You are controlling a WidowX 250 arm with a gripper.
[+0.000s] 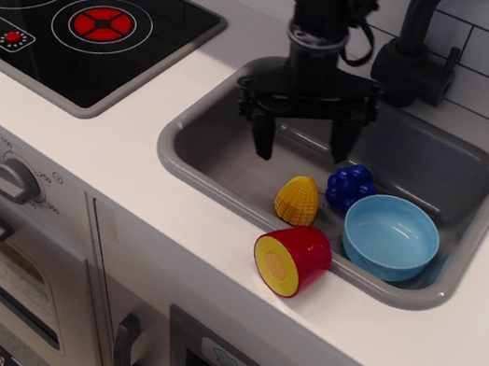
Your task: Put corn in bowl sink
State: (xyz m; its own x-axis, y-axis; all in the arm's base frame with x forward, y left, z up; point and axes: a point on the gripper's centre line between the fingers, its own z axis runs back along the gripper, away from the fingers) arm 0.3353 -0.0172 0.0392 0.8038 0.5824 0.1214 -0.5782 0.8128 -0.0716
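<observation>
the black robot arm is hanging straight down over the large grey plastic sink [230, 157], its black gripper [300, 141] pointing downward with fingers spread wide apart and gripping nothing. the small yellow bumpy toy corn [297, 200] is sitting on the sink floor below and just in front of it, beside the round light-blue plastic bowl [390, 237]. the oven dial's tiny numbers are too small to read.

Bright, even light falls from above, with soft glare on the black stovetop [84, 17] and the picture sharp throughout.
</observation>
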